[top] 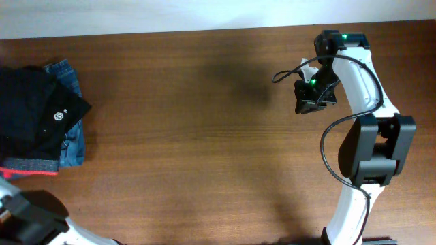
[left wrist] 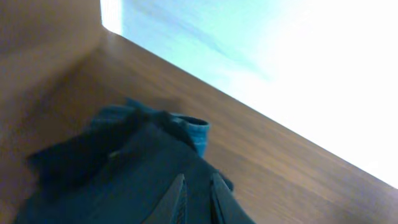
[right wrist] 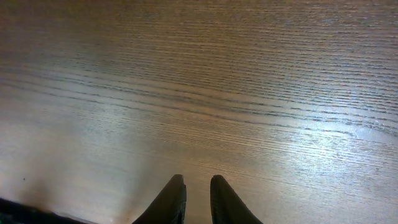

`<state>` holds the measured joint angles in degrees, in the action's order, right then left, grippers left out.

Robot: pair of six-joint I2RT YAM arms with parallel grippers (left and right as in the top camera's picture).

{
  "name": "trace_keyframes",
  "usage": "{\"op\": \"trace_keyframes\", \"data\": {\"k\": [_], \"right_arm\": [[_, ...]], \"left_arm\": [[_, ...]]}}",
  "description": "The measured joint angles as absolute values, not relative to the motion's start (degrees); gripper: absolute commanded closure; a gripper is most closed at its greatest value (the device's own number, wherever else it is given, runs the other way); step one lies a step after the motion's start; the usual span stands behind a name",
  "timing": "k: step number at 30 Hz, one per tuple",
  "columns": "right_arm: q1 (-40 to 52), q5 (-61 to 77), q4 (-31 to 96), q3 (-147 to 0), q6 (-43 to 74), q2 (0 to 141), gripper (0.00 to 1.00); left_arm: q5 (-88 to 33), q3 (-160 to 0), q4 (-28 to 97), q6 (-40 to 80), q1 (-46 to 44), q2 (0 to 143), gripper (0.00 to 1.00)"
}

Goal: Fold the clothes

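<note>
A pile of clothes lies at the table's far left: a black garment [top: 34,112] with a small white logo on top of blue jeans [top: 70,76], with a grey and red hem [top: 30,165] at the front. The left wrist view shows the black garment [left wrist: 118,177] and the jeans [left wrist: 193,129] behind it. My left gripper [left wrist: 196,190] has its fingers close together in front of the black garment, with nothing seen between them. My right gripper [top: 310,103] [right wrist: 198,190] hovers over bare wood at the far right, fingers close together and empty.
The brown wooden table [top: 204,136] runs to a white wall along its far edge [top: 170,20]. Only part of my left arm [top: 30,223] shows, at the front left corner. My right arm's base [top: 304,243] stands at the right side.
</note>
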<state>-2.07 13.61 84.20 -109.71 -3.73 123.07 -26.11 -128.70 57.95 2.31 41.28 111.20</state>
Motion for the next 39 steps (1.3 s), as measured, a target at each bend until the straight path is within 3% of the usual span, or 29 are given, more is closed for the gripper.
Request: {"op": "trace_keyframes", "data": {"k": [13,23,30,35,39], "right_arm": [[-2.07,13.61,84.93,-109.71,-3.7,123.07,0.81],[-2.07,13.58,85.21,-109.71,-3.7,123.07,0.81],[-2.07,13.61,84.4,-109.71,-3.64,123.07,0.76],[-2.07,13.58,83.35,-111.68,-3.9,123.07,0.73],[-2.07,13.58,83.37,-118.1,-3.88,123.07,0.72]], "left_arm": [[-37.98,-127.24,57.89,2.9,41.28,133.21,0.84],[-41.43,-128.07,60.55,2.2,41.39,134.61,0.8],[-43.22,-128.27,61.39,0.19,41.36,134.41,0.5],[-40.18,-128.07,61.34,-3.16,40.99,131.74,0.43],[-35.55,-127.31,60.6,-6.09,40.66,127.42,0.27]]}}
